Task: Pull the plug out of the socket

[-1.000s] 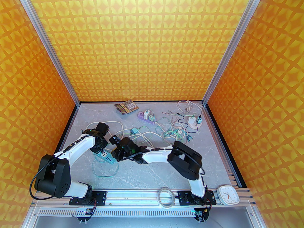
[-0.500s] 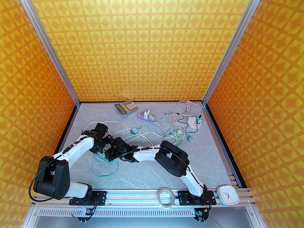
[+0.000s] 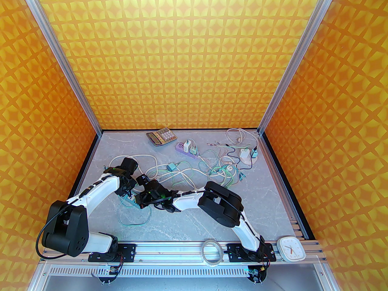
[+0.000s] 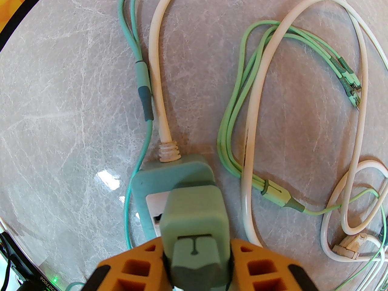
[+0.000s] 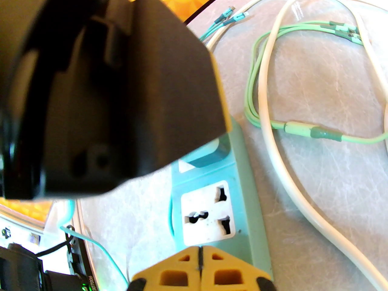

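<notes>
Top view: the left tool [image 3: 128,192] and right tool [image 3: 140,202] are meeting at the bench's [image 3: 197,223] nine o'clock side.

Left wrist: the left tool [image 4: 197,253] is clenching the green plug [image 4: 194,220], which is seated in the socket strip [image 4: 169,171] running twelve to six.

Right wrist: the right tool [image 5: 200,265], clenched empty, is sitting at the socket strip's [image 5: 245,177] six o'clock end. The pull is judged to run straight off its face.

White arm shells [image 3: 100,189] join bulky black motor housings [image 3: 65,226], with black cables [image 3: 41,232] and orange gripper fingers [image 4: 115,267].
</notes>
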`<state>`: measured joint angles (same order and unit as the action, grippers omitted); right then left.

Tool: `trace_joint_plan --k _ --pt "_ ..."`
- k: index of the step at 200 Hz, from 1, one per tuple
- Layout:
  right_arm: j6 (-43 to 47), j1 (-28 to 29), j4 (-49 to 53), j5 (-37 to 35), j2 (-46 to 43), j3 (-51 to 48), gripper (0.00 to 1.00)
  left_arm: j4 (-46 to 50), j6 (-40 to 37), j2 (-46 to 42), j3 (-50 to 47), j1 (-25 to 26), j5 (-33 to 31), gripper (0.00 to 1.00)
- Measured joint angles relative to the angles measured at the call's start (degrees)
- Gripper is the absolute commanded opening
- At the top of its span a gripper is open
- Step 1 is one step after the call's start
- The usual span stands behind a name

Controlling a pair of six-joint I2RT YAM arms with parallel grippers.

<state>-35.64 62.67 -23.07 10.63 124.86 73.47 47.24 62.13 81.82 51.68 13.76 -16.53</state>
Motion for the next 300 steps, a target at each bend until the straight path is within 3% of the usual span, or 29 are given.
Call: trace_joint_plan --k 77,136,208,281,300 --pt "-4.66 -0.07 5.86 -1.03 0.52 3.19 0.0 1.9 -0.66 -0.04 1.33 -1.01 0.9 0.28" --pt "-4.61 0.09 8.0 -1.81 2.01 6.01 0.0 4.85 -2.03 -3.26 4.24 -2.97 2.29 0.25" --pt "-1.57 2.21 13.07 -7.65 2.27 8.72 0.0 4.52 -2.84 -2.19 5.14 -3.56 4.09 0.26" --pt "1.88 2.62 15.72 -9.51 0.79 8.63 0.0 5.64 -9.7 -4.04 11.67 -14.29 4.28 0.29" --pt "3.63 2.8 19.76 -11.15 -1.05 8.11 0.07 5.9 -11.65 -4.26 11.78 -17.4 4.28 0.29"
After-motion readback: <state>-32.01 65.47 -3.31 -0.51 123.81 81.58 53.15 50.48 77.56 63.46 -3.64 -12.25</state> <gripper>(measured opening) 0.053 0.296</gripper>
